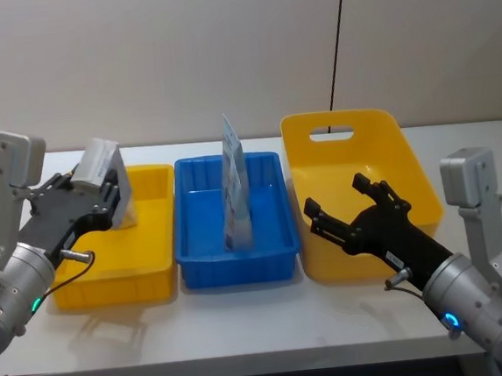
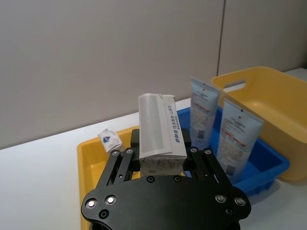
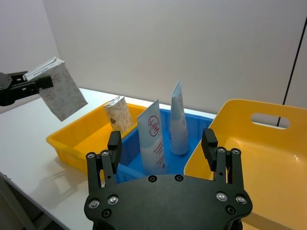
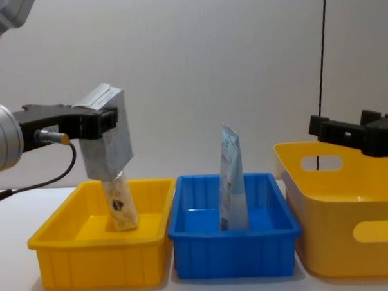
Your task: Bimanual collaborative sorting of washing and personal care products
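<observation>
Paper-wrapped pack (image 1: 109, 170): in the head view it is pinched between the left gripper's (image 1: 102, 199) fingers, over the yellow tray (image 1: 110, 288). Right wrist view: the right gripper's (image 3: 162, 141) fingers are spread, with squeeze tubes (image 3: 152, 136) just beyond them in the blue tray (image 3: 128, 146). Chest view: a second pack (image 4: 121, 203) stands below the pinching fingers.

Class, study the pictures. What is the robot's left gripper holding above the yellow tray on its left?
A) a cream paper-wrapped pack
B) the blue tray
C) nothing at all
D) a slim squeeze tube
A: the left gripper is shut on a cream paper-wrapped pack hanging tilted above the yellow tray, while the squeeze tubes stand in the blue tray.
</observation>
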Robot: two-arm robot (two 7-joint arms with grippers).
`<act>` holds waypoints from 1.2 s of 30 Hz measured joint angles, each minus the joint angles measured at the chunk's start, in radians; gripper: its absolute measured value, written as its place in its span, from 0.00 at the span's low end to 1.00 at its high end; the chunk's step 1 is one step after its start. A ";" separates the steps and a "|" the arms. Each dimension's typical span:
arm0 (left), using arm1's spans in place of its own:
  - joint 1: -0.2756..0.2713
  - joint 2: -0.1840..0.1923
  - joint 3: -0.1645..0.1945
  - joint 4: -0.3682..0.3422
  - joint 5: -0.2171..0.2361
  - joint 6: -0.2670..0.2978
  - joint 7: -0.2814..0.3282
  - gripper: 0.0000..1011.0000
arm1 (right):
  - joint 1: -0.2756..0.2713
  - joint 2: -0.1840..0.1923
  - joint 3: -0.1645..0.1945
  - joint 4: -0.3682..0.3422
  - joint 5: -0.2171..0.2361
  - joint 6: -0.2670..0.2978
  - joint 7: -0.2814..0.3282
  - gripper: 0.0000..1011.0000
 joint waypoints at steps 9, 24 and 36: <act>-0.019 0.040 0.011 -0.005 -0.041 -0.011 -0.112 0.41 | -0.014 0.029 0.010 -0.010 0.026 -0.002 0.029 0.99; -0.063 0.104 0.042 0.016 -0.127 -0.054 -0.323 0.41 | -0.023 0.078 0.023 -0.015 0.064 -0.010 0.077 0.99; -0.109 0.136 0.084 0.055 -0.183 -0.099 -0.484 0.41 | -0.020 0.108 0.028 -0.012 0.102 -0.012 0.116 0.99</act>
